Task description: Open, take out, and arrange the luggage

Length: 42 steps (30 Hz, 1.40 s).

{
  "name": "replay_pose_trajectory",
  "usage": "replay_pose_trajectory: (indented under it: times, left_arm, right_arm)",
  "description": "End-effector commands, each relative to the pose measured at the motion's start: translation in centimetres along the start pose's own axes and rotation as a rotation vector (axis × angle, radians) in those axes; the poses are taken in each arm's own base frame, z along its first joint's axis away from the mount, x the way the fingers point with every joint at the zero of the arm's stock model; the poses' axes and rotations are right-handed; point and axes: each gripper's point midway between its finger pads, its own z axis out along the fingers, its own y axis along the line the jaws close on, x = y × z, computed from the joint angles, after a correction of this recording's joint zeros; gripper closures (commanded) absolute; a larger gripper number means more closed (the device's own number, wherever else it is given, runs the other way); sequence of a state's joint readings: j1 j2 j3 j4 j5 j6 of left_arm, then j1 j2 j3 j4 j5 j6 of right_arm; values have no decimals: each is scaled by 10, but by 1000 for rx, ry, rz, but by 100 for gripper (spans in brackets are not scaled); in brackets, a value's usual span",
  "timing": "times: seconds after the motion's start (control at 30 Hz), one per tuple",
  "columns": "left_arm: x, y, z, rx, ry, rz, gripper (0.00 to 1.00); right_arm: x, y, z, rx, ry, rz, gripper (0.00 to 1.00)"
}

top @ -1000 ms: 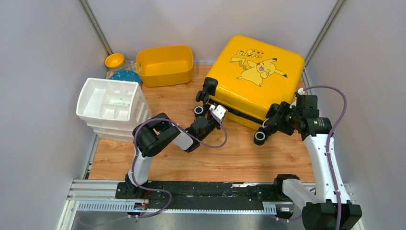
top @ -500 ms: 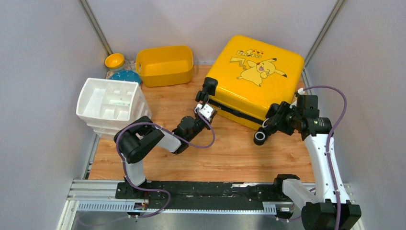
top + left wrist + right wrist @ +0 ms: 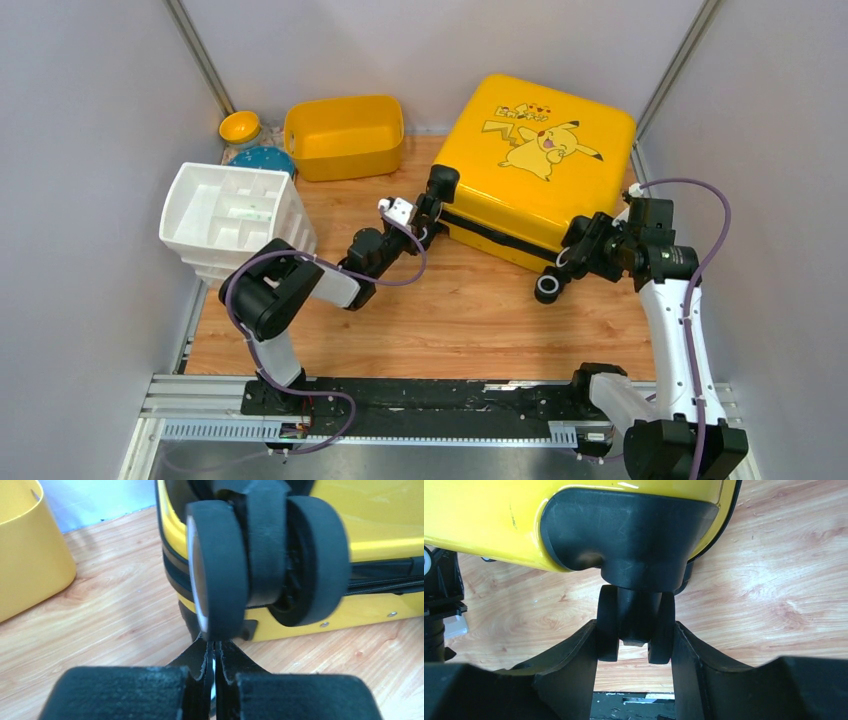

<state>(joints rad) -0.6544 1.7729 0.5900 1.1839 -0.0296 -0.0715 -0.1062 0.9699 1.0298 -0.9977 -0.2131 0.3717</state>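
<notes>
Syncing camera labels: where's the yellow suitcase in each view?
Top view: suitcase at back right, lying flat, cartoon side up.
Left wrist: its yellow shell along the top right, behind a black double wheel.
Right wrist: yellow shell across the top, black corner wheel below it.
Shared landmark: the wooden tabletop, seen under the suitcase in all three.

Bright, even light falls from overhead, and shadows are soft and short. The overhead view is sharp. In the right wrist view, glare streaks the suitcase at twelve o'clock and the table shines at three o'clock. In the left wrist view, the close wheel is blurred.
</notes>
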Motion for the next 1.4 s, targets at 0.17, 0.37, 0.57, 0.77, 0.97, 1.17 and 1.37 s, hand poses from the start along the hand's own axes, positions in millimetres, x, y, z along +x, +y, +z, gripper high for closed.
replay_pose_trajectory:
  times: [0.17, 0.37, 0.57, 0.77, 0.97, 1.17, 1.37]
  left_arm:
    - [-28, 64, 18, -115, -66, 27, 100]
    - [-22, 84, 40, -77, -51, 57, 100]
    - [-17, 82, 75, 79, -71, 68, 100]
    - [-16, 86, 107, 165, -90, 61, 100]
    - [-30, 61, 107, 305, -132, 36, 100]
    - [-41, 1, 68, 494, -152, 22, 100]
    - [-40, -45, 36, 597, -137, -6, 100]
  right_arm:
    - [-37, -28, -19, 136, -141, -121, 100]
    - [-47, -42, -22, 213, -175, -154, 100]
    - [-52, -57, -26, 284, -190, -176, 100]
    - [-63, -74, -33, 360, -205, -222, 100]
    - [-82, -98, -43, 459, -235, -277, 100]
    - [-120, -117, -50, 523, -306, -310, 100]
    - [-152, -119, -54, 508, -366, -303, 100]
